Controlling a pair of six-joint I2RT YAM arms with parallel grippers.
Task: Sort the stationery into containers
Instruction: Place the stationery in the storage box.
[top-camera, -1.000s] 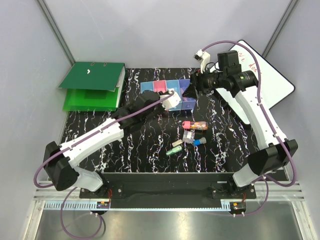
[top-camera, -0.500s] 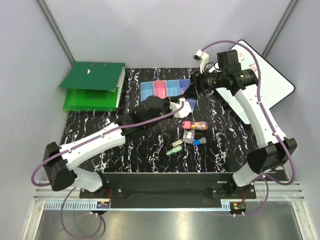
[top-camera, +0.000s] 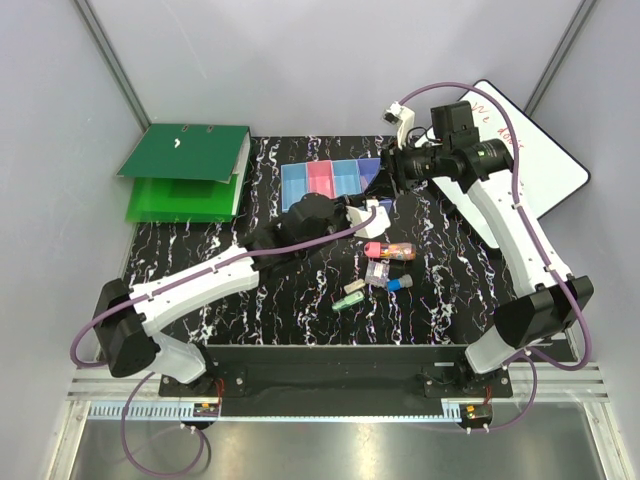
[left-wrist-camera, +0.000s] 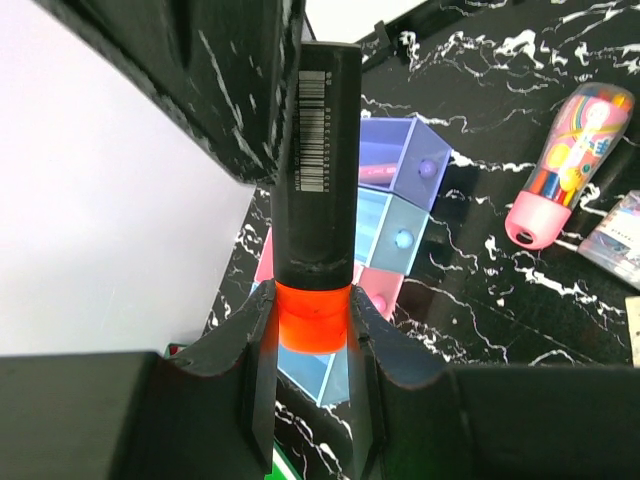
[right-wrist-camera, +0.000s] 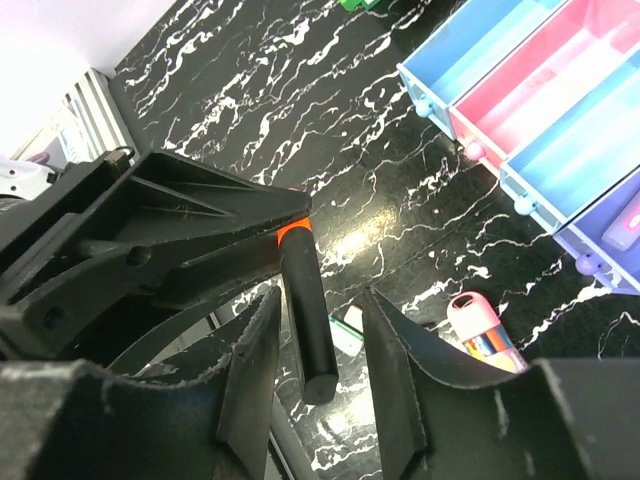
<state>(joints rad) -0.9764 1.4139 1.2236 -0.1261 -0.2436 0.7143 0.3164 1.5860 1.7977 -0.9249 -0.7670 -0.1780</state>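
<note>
My left gripper (left-wrist-camera: 313, 310) is shut on the orange end of a black marker (left-wrist-camera: 318, 150) with a barcode, and holds it in the air. My right gripper (right-wrist-camera: 320, 300) is open, with its jaws on either side of the marker's (right-wrist-camera: 312, 320) free end and gaps showing on both sides. In the top view the two grippers meet in front of the containers (top-camera: 330, 178), a blue, pink, blue and purple row. A pink-capped tube (top-camera: 388, 249), a clear piece (top-camera: 377, 272), a blue piece (top-camera: 400, 284), a beige piece (top-camera: 353, 287) and a green piece (top-camera: 349, 299) lie on the mat.
Green binders (top-camera: 190, 170) are stacked at the back left. A whiteboard (top-camera: 525, 150) leans at the back right. A pale item (right-wrist-camera: 622, 228) lies in the purple bin. The black marbled mat (top-camera: 200, 240) covers the table.
My left gripper has moved from over the bins rightward and forward, bringing the marker between my right gripper's jaws. The right arm shifted only slightly.
</note>
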